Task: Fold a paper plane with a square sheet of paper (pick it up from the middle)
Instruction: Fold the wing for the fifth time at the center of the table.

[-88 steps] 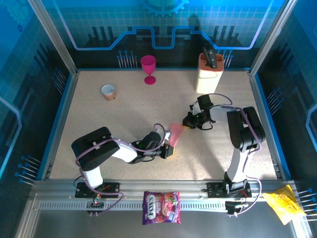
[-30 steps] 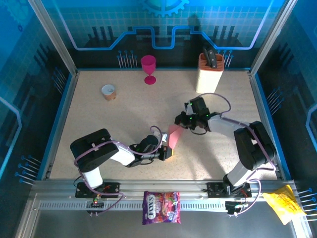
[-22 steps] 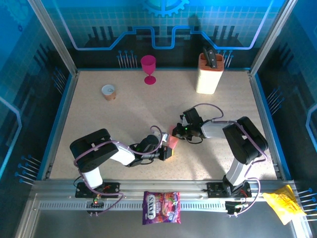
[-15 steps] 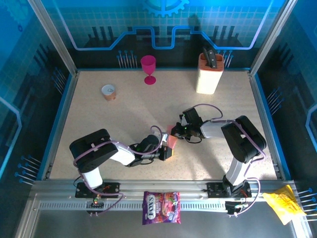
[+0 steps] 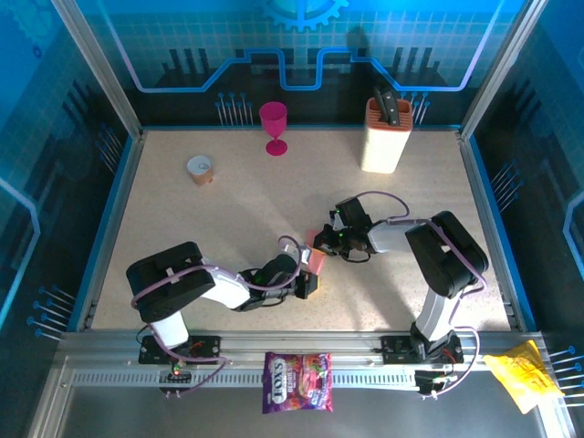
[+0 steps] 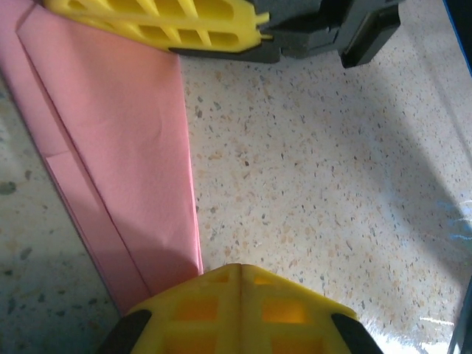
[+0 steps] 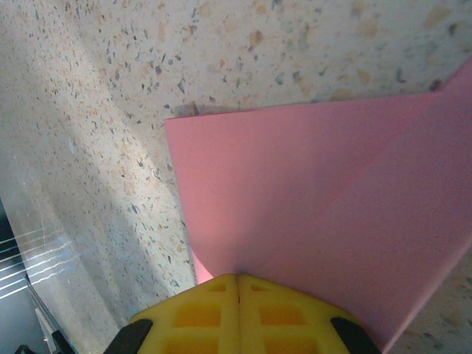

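Near the middle of the table (image 5: 219,214), a little toward the front, the two grippers are meeting at the paper (image 5: 316,261). The left arm (image 5: 178,278) is lying low and folded, its elbow out toward the near left corner and its forearm stretching rightward. This is leaving the left gripper (image 5: 307,284) aiming to the right and slightly away from the bases. The right arm (image 5: 447,257) is bending at a raised elbow and reaching leftward, putting the right gripper (image 5: 327,244) at the paper's right edge.

Both grippers are pinching the paper, with their yellow fingers pressed together on the pink (each wrist view is showing the tips meeting on it). The left fingers (image 6: 199,302) are biting the near end and the right fingers (image 7: 199,310) the right edge, partway along.

The paper is sitting folded into a narrow strip between them. Its long axis is running from the left gripper away from the bases, past the right gripper. Seen from the left wrist, it is tapering toward the left fingers, with fold lines running along its length. Seen from the right wrist, a crease is running out from the fingers and one corner is jutting over the table. Whether the strip is resting on the table or hanging just above it, I cannot tell.
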Robot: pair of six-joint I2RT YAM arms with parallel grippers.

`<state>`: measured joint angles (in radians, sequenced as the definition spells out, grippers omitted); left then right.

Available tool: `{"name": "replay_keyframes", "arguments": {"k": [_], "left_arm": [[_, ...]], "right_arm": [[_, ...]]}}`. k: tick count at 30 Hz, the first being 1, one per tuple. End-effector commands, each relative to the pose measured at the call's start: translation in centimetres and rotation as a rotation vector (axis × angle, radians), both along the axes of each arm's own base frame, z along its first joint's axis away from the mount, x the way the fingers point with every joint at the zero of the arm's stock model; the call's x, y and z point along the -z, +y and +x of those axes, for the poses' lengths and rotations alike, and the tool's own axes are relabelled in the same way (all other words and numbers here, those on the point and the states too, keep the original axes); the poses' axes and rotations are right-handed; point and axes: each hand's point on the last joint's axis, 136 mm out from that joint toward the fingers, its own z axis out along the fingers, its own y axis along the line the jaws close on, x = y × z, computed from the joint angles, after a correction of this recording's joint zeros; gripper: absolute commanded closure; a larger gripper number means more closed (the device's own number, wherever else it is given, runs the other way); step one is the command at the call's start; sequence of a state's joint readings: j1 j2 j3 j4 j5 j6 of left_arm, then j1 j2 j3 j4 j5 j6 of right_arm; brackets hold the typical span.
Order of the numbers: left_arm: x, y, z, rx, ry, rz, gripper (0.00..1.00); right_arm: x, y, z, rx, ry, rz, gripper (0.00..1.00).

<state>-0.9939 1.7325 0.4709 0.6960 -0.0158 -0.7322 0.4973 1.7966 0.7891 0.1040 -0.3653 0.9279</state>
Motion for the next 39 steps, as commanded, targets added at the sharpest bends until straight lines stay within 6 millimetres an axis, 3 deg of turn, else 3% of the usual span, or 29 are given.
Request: {"name": "replay_keyframes", "arguments": {"k": [1,14,19,21,24,27,31,33,35,39], "left_arm": [[10.3,9.9,-11.3,0.098,0.428,0.442,1.00],[10.0,10.7,-13.8,0.115,0.456,0.475,1.00],[8.3,11.0,-14.1,0.085,0.439,0.452,1.00],[6.7,10.6,-12.9,0.060,0.387,0.450,1.00],[3.1,9.5,-10.2,0.014,0.288,0.426,1.00],[-0.6,8.8,-6.8,-0.058,0.214,0.369,1.00],[-5.4,9.0,-1.8,-0.161,0.129,0.265,0.98],[-7.4,9.4,0.6,-0.199,0.099,0.217,0.92],[-9.1,9.9,2.9,-0.230,0.078,0.184,0.84],[-10.4,10.6,6.6,-0.268,0.085,0.145,0.67]], "right_arm": [[7.4,-5.5,-3.8,0.090,0.189,-0.295,1.00],[7.7,-5.7,-4.1,0.094,0.201,-0.303,1.00],[6.2,-3.9,-3.1,0.056,0.147,-0.220,1.00],[4.3,-2.2,-2.1,0.005,0.089,-0.138,1.00],[-0.8,0.9,-0.4,-0.099,-0.052,0.018,1.00],[-6.1,2.0,0.5,-0.152,-0.169,0.083,1.00],[-11.1,0.7,1.0,-0.153,-0.271,0.041,1.00],[-12.3,-0.7,1.0,-0.124,-0.298,0.011,0.99],[-12.9,-2.5,0.8,-0.082,-0.316,-0.027,0.99],[-11.6,-6.4,-0.4,0.010,-0.294,-0.088,0.97]]}}
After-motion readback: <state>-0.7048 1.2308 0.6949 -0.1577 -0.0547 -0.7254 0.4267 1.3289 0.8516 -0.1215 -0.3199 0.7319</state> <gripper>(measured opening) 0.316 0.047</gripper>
